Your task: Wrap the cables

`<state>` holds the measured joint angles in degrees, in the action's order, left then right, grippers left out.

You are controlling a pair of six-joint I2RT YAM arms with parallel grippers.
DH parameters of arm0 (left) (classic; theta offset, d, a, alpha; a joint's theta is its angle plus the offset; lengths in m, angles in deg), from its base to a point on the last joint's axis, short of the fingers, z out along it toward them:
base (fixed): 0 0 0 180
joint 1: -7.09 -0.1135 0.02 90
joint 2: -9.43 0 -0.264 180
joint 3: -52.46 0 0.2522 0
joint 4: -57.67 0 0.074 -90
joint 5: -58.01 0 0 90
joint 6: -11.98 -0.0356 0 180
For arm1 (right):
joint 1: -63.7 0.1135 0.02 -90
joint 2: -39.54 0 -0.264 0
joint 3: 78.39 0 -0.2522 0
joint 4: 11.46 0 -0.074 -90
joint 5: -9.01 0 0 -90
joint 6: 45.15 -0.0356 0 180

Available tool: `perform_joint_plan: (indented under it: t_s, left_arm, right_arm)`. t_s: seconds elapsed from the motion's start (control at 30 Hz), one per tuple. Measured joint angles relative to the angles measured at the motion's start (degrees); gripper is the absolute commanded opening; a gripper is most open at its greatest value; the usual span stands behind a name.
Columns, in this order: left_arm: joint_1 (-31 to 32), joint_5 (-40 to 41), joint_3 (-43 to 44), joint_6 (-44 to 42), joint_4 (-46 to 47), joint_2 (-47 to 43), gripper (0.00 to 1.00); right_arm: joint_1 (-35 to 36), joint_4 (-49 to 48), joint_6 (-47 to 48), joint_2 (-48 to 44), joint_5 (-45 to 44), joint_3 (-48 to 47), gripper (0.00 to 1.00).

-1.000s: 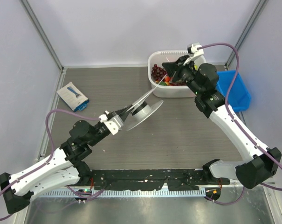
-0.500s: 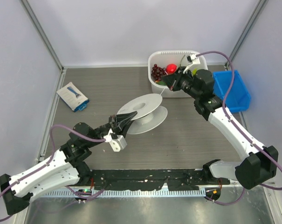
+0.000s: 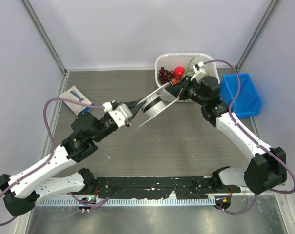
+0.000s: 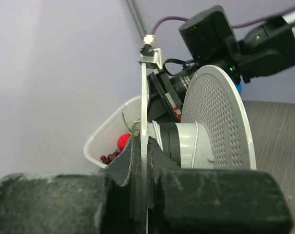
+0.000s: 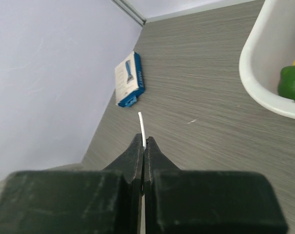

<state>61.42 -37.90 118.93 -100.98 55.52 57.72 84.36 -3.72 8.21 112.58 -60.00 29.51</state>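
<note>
A translucent white spool (image 3: 156,101) hangs tilted above the table's middle, held by one flange. My left gripper (image 3: 133,107) is shut on that flange's thin edge (image 4: 144,112); the hub (image 4: 182,144) and the perforated far flange (image 4: 220,122) stand right of the fingers (image 4: 159,156). My right gripper (image 3: 179,92) is just beyond the spool, shut on the thin white cable. A short end of the cable (image 5: 142,123) pokes out past the right gripper's tips (image 5: 143,141). In the top view the cord is too thin to trace.
A white tub (image 3: 161,61) holding dark red berries, a red ball and green pieces stands at the back, behind the right gripper; its rim (image 5: 257,83) shows in the right wrist view. A blue bin (image 3: 245,96) is on its right. A blue-and-white packet (image 3: 76,100) lies at the left.
The left gripper has turned the spool more edge-on and raised it toward the back right. The right gripper has come out from over the tub, down to the spool.
</note>
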Motion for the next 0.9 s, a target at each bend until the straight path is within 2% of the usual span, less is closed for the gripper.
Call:
perform_joint_plan:
  t_s: [0.27, 0.4, 0.57, 0.7, 0.9]
  left_arm:
    - [-1.99, 14.45, 10.32, 23.04, -8.37, 5.66, 0.0]
    - [-10.27, 16.7, 16.52, 39.52, -15.87, 8.72, 0.0]
    - [-21.99, 13.9, 21.77, 62.25, -23.65, 13.0, 0.0]
    - [-25.27, 11.61, 22.38, 74.86, -26.29, 14.14, 0.0]
    - [-29.94, 7.41, 28.09, 91.58, -31.91, 18.18, 0.0]
  right_arm:
    - [-4.07, -7.39, -15.41, 3.28, 3.76, 0.0, 0.01]
    - [-5.42, -11.34, -21.97, 3.32, 3.76, -0.24, 0.01]
    - [-5.14, -13.53, -24.3, 3.39, 3.43, -2.19, 0.01]
    - [-5.29, -14.34, -23.45, 3.45, 1.77, -3.58, 0.01]
    - [-5.11, -16.59, -20.94, 4.04, 0.52, -5.09, 0.01]
